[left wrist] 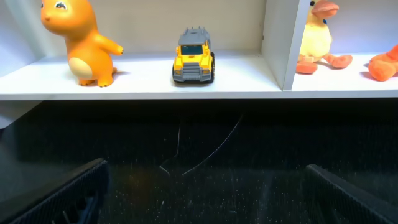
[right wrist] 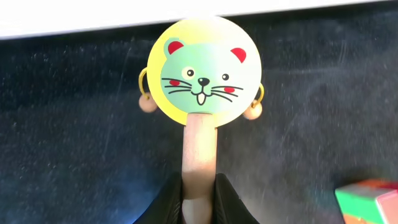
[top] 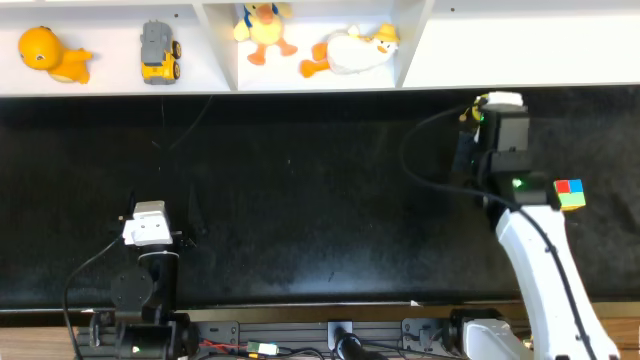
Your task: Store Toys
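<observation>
Fingers point(left wrist: 62, 196) of my left gripper point(left wrist: 205, 167) are hanging spread wide above the black mat point(left wrist: 292, 127). My right gripper point(right wrist: 198, 190) is pinching the cat-face rattle drum point(right wrist: 203, 93) by its wooden handle, near the white shelf point(right wrist: 62, 18). I am judging it light, rigid, loose-beaded; its long axis is pointing disc-first toward the shelf.

Top view: set overhead, aimed down at counter point(top: 300, 200) and shelf point(top: 500, 50).
Left wrist: held low, faced at shelf — truck point(left wrist: 193, 56) shared with top.
Right wrist: aimed down, close over counter.
</observation>
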You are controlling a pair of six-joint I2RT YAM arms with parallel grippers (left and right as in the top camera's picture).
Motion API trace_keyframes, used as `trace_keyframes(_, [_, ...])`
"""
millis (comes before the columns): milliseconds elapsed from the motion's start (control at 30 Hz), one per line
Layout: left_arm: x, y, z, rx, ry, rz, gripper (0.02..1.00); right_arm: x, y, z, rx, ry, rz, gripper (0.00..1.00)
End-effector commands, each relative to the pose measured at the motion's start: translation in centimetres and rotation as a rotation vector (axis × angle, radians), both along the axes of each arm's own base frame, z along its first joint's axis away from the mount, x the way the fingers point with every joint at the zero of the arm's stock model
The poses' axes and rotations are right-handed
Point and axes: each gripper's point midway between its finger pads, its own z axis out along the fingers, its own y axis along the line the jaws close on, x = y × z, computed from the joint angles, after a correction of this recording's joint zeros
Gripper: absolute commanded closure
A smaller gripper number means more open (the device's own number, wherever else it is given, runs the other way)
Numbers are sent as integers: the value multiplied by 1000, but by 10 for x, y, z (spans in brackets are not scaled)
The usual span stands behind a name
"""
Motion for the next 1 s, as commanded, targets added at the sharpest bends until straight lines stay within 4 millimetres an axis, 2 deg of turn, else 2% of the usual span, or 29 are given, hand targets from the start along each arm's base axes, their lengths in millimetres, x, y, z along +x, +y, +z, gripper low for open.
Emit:
trace_keyframes(33, [0,1,1,15,-6,3,20,45,5,18,-1,-31,116,941])
trace_keyframes(100, [0,1,1,15,-6,3,20,67,6,18,-4,-27,127,945])
trace_keyframes(367, [0,1,1,15,-6,3,20,123,22,26,-2,-39,220,950])
trace_keyframes(700, [0,1,1,16,-6,3,20,156,36,8,47,-37,282,950])
trace_keyframes(1000, [0,1,1,16,-6,3,20,167,42,-12,71,-10,301,934])
